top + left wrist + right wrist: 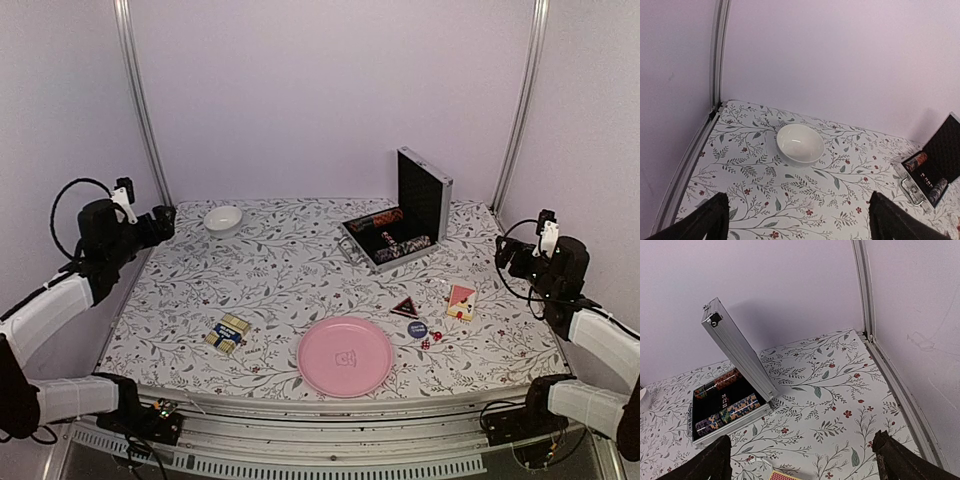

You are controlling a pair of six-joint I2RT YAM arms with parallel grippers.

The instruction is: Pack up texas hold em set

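Holds the left gripper (pixel 797 215) and right gripper (pixel 801 452) spread wide with nothing between the fingers, raised near the far side edges of the table (pixel 290 270). Shows the silver case (pixel 400 225) open at far right, lid upright, poker chips (pixel 400 247) in rows inside. Leaves loose a blue card deck (pixel 228 333) at near left, and a red card deck (pixel 461 301), round blue button (pixel 417 329) and red dice (pixel 431 339) clustered at near right, just beyond the pink plate (pixel 345 356).

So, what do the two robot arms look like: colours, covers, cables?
Left arm and right arm match: white sleeves on the long links, black joints and bases. A black cable loops at each wrist, beside a small white part. The jaws are black.
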